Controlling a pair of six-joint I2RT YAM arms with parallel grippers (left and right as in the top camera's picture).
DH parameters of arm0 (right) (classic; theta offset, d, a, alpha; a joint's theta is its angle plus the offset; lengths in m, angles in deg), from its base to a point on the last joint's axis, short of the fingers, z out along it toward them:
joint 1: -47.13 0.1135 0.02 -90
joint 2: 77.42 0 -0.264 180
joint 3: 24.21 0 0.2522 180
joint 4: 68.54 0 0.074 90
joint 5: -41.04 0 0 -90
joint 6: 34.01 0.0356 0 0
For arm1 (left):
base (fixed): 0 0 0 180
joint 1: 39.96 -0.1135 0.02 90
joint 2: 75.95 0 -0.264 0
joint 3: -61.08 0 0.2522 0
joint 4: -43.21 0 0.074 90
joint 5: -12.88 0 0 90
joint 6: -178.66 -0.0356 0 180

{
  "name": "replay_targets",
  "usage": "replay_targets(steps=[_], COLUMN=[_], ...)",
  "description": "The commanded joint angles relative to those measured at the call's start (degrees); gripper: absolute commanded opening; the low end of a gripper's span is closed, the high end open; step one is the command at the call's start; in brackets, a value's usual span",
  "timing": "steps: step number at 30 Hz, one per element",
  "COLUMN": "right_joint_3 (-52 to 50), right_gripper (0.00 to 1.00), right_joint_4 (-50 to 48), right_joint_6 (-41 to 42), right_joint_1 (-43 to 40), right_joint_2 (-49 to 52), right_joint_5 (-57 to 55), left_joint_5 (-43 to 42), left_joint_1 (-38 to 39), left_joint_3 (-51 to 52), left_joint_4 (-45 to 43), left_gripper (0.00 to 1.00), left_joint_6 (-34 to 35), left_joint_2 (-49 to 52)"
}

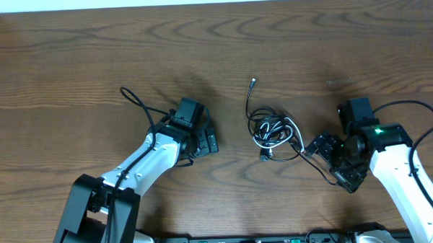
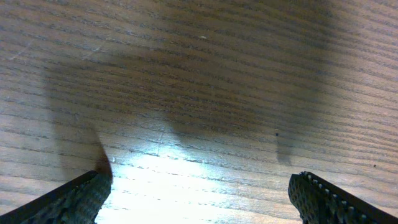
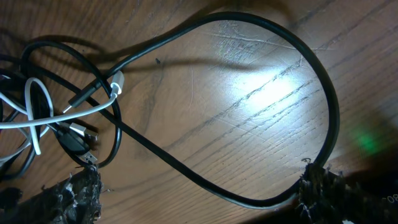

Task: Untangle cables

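Where the cables are: both sit in one knot mid-desk (image 1: 91, 54), between my two arms and closer to the right one.
Black cable (image 3: 323, 93): the long one. One free end with its plug (image 1: 253, 81) pokes out away from the arms, and a big loop of it swings toward my right tool.
White cable (image 3: 35, 121): shorter, threaded through the black coils in the thick of the knot.
Right tool (image 3: 199, 194): spread wide and pinching nothing. The black loop lies on the desk between the fingers and runs right up to one tip. Can't tell if it's actually touching.
Left tool (image 2: 199, 202): spread as well, only bare wood under it, well off to the side of the knot.
How it'll handle: my guess is light, floppy and a bit slick, so tugging anywhere drags the whole clump along.
Where I'd grab: close on that open black loop with the right, since it's clear of the crossings. The left pins the knot or takes a bit of white.
Watch out: hard yanks likely just tighten it, and I'd stay off the plugs.
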Motion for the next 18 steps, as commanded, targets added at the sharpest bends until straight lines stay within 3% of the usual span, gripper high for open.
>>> replay_targets(steps=[1, 11, 18], right_joint_3=[-0.4, -0.4, -0.4], right_gripper=[0.99, 0.99, 0.99], right_joint_4=[0.0, 0.0, 0.0], right_joint_6=[0.6, 0.6, 0.6], right_joint_1=[-0.2, -0.2, -0.2], right_joint_2=[-0.4, -0.4, -0.4], right_joint_5=[0.0, 0.0, 0.0], left_joint_5=[0.7, 0.6, -7.0], left_joint_1=[0.1, 0.0, 0.0], left_joint_3=[1.0, 0.7, -5.2], left_joint_4=[0.0, 0.0, 3.2], left_gripper=[0.97, 0.97, 0.97], left_joint_6=[0.0, 0.0, -2.4], left_joint_2=[0.4, 0.3, -1.6])
